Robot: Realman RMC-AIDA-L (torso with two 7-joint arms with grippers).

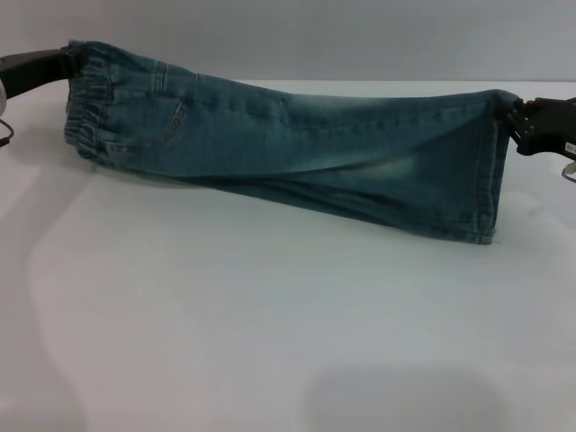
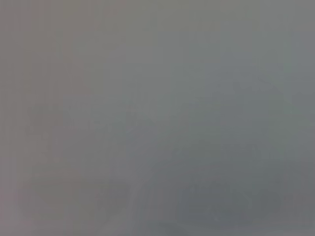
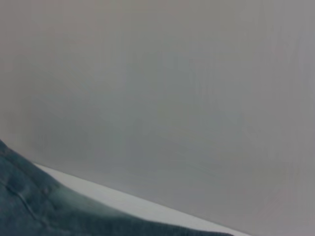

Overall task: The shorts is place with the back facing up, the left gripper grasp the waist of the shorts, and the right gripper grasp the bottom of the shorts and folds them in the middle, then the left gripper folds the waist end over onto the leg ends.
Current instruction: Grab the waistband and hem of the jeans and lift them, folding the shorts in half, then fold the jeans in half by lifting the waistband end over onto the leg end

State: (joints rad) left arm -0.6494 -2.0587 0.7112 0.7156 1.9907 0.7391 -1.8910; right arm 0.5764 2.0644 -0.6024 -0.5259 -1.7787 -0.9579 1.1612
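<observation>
The left end effector [image 1: 65, 61] is clamped on the waist of the shorts [image 1: 88, 99] at the left edge of the head view, and the right end effector [image 1: 515, 121] is pinched on the top corner of the bottom of the shorts [image 1: 493, 171] at the far right. Between them the shorts [image 1: 288, 144] hang stretched and raised above the white worktop [image 1: 270, 342], already doubled lengthwise, the lower fold sagging toward the surface. The denim looks soft and limp but with some body: it drapes in broad folds, so it should follow the arms without springing back. It appears light enough for corner grips, though a thin bite could slip under tension. The puckered elastic band offers a thick, grippy hold; the flat stitched hem is the firmest place at the leg ends. The left wrist view shows nothing legible; the right wrist view catches only a patch of denim.
</observation>
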